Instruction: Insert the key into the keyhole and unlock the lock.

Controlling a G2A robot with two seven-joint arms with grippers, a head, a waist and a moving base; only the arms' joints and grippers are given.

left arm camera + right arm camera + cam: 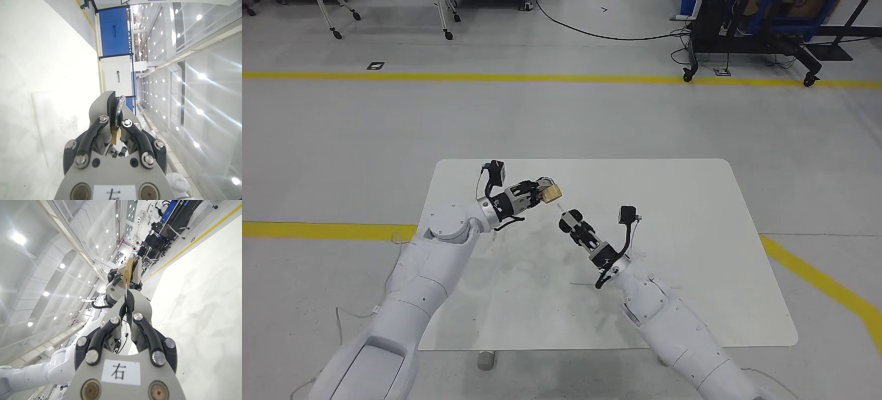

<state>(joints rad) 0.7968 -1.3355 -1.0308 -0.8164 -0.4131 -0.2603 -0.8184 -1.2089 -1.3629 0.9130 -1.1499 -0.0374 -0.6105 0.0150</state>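
A brass padlock (552, 189) is held above the white table (702, 260) by my left gripper (540, 190). In the left wrist view that gripper (117, 103) is shut on the silver shackle (121, 106), and the brass body (115, 135) hangs between the fingers toward the wrist. My right gripper (568, 217) faces it from close by. It (127, 294) is shut on a thin silver key (125, 289). The key's tip is still just short of the padlock (128, 270), pointing at the keyhole (126, 280) on its bottom face.
Both arms hover over the table's middle, left of centre. Bare white table top stretches to the right (712, 220) and toward the front edge (542, 320). Carts (752, 40) and yellow floor lines (542, 77) lie well beyond the table.
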